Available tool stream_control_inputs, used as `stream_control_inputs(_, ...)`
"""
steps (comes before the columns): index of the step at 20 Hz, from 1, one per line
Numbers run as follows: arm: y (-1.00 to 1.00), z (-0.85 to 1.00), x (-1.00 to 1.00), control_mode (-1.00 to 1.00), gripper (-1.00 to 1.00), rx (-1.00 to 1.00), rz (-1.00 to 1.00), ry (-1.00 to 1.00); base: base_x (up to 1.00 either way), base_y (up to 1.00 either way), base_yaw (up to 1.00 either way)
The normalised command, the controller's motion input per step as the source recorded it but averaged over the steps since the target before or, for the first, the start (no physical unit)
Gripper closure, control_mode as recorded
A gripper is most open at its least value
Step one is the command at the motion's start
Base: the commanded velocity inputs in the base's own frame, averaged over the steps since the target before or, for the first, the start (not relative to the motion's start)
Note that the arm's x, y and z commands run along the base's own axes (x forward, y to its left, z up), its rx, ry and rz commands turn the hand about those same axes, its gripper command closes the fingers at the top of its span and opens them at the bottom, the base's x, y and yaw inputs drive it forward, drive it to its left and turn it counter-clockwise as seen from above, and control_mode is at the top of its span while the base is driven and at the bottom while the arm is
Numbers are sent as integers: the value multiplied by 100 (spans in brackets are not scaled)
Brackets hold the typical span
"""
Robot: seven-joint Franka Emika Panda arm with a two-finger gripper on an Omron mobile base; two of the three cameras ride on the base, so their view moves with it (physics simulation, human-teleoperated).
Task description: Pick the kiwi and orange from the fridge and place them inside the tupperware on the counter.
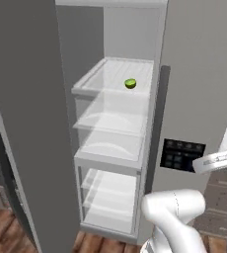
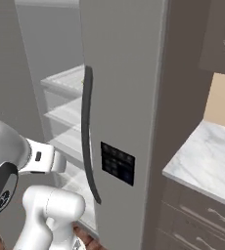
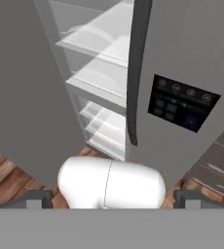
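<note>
fridge (image 1: 110,123) open, ribbed shelves bare but for one fruit | kiwi (image 1: 130,83) on top shelf, near right edge, green face up | handle (image 2: 87,132) and keypad (image 2: 117,163) on shut right door | counter (image 2: 207,161) far right | gripper (image 3: 111,199) low before fridge, fingertips wide apart, nothing held

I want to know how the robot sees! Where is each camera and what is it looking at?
Left base view: behind the arm's left, looking into the open fridge at the kiwi; arm at lower right.
Right base view: behind the arm's right, facing the fridge door, handle and counter; arm at lower left.
Hand view: on the hand, facing the shelves and keypad.
All three share the keypad.
</note>
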Motion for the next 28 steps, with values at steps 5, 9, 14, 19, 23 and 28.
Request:
stream_control_inputs(5,0,0,0,100,-100,0,0,0,16,44,-9)
stream_control_inputs(9,0,0,0,100,-100,0,0,0,6,6,-22)
stream_control_inputs(14,0,0,0,100,-100,0,0,0,22,38,-36)
stream_control_inputs(19,0,0,0,100,-100,0,0,0,20,76,-37)
stream_control_inputs(23,0,0,0,100,-100,0,0,0,6,45,-30)
stream_control_inputs(28,0,0,0,100,-100,0,0,0,3,-21,-12)
